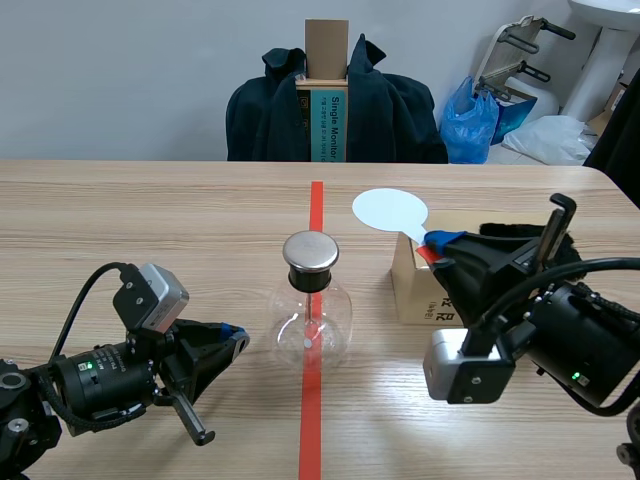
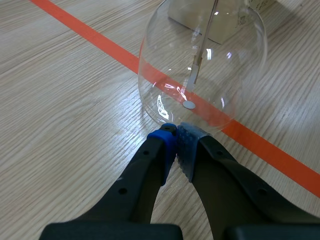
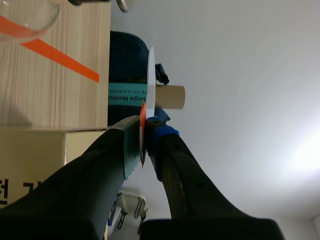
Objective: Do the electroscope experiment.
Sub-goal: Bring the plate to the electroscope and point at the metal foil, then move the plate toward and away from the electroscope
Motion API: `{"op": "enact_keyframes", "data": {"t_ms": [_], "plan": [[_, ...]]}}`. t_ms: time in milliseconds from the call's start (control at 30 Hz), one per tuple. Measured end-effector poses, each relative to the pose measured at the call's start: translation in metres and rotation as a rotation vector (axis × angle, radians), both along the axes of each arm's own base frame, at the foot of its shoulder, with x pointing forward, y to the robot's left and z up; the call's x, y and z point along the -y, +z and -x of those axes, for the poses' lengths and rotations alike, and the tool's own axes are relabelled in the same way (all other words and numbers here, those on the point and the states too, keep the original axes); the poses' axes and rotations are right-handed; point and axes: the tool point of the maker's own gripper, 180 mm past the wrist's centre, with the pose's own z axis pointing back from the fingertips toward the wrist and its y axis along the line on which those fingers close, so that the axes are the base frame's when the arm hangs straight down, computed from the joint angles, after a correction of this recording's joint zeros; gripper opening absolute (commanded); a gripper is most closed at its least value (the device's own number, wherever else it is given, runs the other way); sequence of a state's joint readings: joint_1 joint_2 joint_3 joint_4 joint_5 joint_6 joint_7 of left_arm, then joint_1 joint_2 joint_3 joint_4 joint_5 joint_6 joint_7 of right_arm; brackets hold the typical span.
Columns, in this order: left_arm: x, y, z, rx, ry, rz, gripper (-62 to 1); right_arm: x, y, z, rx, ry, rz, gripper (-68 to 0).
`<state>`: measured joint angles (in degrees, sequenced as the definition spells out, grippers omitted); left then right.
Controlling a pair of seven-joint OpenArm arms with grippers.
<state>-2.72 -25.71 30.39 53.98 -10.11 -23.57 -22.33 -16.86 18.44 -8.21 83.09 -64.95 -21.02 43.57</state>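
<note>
Beyond the table [image 1: 150, 210], a dark jacket [image 1: 400, 110] hangs around a tall cardboard box [image 1: 326, 45], with a blue plastic bag [image 1: 468, 118] just beside it

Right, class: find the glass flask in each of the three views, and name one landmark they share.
Scene view: flask stands at the middle, on the tape line.
Left wrist view: flask just ahead of the shut left gripper, over the tape.
Right wrist view: only an edge of the flask shows, beyond the box, on the tape.
Shared landmark: the tape line.
</note>
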Motion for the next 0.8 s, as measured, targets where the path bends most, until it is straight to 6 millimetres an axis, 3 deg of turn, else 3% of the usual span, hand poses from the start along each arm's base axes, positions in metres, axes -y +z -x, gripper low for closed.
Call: {"op": "enact_keyframes", "data": {"t_ms": [567,800], "plan": [[0.000,0.000,0.000,-0.002,0.000,-0.002,-58.8,-0.030,-0.002,0.037,0.025,0.267,0.032,-66.7],[0.000,0.000,0.000,-0.002,0.000,-0.002,-58.8,-0.032,0.006,0.030,0.061,0.288,0.042,-66.7]]}}
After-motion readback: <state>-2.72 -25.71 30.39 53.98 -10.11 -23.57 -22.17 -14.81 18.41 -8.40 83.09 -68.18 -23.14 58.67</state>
